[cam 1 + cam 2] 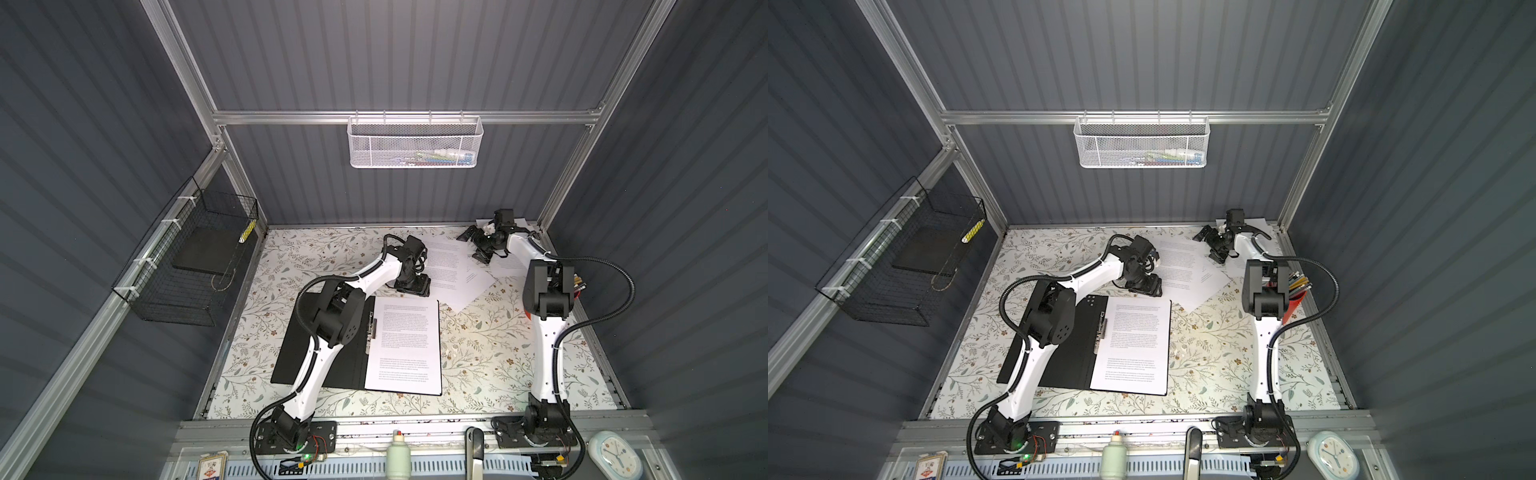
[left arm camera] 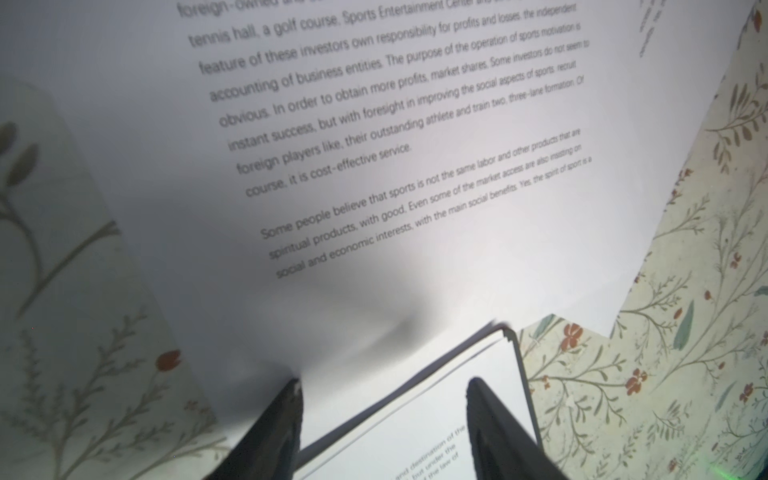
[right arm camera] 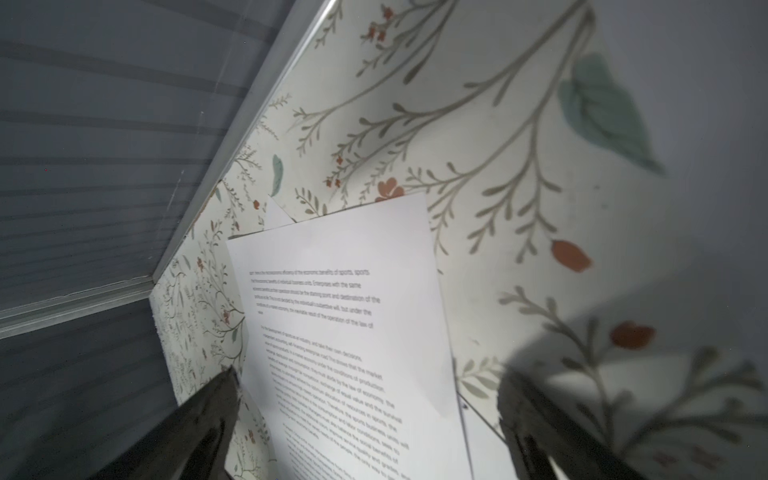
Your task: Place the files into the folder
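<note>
1. Files, loose white paper sheets printed with small black text, lie under the left gripper. Its jaws stand apart, grasping nothing, and one fingertip meets the top sheet's edge where the paper puckers.
2. Just beside that gripper is a far corner of the flat folder, which lies open, black inside up, with a metal clip along the spine.
3. One printed white sheet lies flat on the folder's right half.
4. Farther right, the right gripper is spread wide and empty above the loose sheets. Whether it touches the paper I cannot tell.
5. Those sheets overlap in a fan on the floral-patterned surface, beyond the folder's far edge.
6. A red holder of pencils stands at the right edge, beside the right arm's elbow.
</note>
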